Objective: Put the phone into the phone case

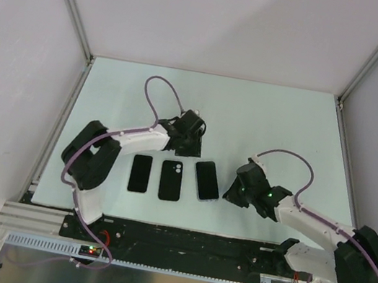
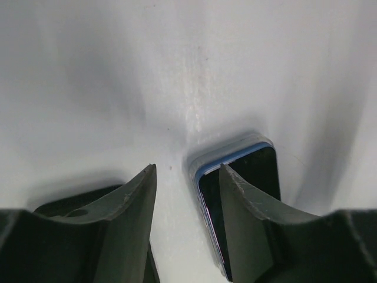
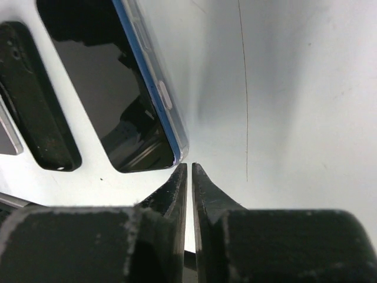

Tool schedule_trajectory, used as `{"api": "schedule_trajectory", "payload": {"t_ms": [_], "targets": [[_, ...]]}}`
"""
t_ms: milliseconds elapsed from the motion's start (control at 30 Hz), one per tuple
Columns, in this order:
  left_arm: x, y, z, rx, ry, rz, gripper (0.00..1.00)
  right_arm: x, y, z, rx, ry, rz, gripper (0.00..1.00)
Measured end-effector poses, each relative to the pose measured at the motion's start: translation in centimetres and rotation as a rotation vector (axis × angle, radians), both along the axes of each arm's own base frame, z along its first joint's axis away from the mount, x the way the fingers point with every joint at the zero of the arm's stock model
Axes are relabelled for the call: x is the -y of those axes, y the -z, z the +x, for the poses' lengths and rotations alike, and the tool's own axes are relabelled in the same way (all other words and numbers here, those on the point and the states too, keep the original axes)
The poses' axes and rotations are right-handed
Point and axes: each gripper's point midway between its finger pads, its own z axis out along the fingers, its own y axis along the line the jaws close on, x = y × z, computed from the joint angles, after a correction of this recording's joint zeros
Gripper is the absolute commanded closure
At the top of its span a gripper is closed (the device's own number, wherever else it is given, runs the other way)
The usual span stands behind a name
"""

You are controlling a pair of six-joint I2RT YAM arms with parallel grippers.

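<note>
Two grippers work at opposite ends of phone (image 1: pixel 206 180), flat on table (image 1: pixel 287 122), right of black slab (image 1: pixel 171 180). Looks already seated in clear case (image 2: pixel 232 143), blue edge inside rim; probably final pressing-in step. Left gripper (image 2: pixel 187 177) over far end, fingers (image 2: pixel 138 194) partly spread, gripping nothing. Right gripper (image 3: pixel 189 168) just beside near right corner, fingers (image 3: pixel 177 188) pressed together, empty. Next: press corners down gently, without sliding phone.

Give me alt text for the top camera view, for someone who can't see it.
Three dark phone-sized slabs lie in a row on a pale table. The left hand is just behind the row, the right hand beside the rightmost slab.
</note>
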Motion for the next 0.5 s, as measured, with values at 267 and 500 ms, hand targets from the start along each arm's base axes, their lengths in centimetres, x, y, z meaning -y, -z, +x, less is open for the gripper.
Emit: {"api": "schedule_trajectory", "payload": {"t_ms": [267, 500], "targets": [[-0.2, -4.9, -1.9, 0.093, 0.011, -0.071, 0.61, 0.3, -1.6, 0.8, 0.079, -0.048, -0.02, 0.67], [1.4, -2.7, -7.4, 0.023, 0.096, -0.044, 0.71, 0.3, -2.2, 2.0, 0.112, -0.101, -0.069, 0.68]]}}
